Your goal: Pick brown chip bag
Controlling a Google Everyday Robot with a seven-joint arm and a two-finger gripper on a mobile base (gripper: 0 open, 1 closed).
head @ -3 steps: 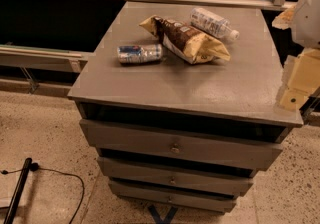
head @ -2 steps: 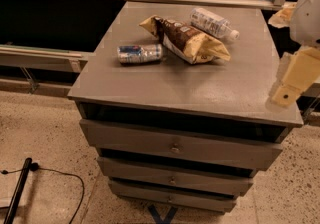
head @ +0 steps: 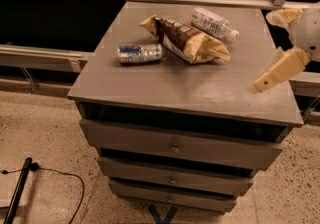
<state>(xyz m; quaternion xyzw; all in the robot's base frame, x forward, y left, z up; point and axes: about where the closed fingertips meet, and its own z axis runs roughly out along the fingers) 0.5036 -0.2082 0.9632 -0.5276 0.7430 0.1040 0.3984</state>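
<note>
Grey drawer cabinet [head: 175,90] on a speckled floor [head: 50,128], three items lying toward the far side of its top.
A light wooden table stands behind at 12 o'clock. The brown chip bag [head: 187,42] lies flat near 12 o'clock on the top. The clear bottle [head: 212,22] lies just beside it at 1 o'clock, and the silver-blue can [head: 140,53] just beside at 9. The gripper [head: 267,79] hangs over the top's right edge at 3 o'clock, well apart from the bag; it is spread wide open. A black cable [head: 60,175] trails at 8 o'clock.
</note>
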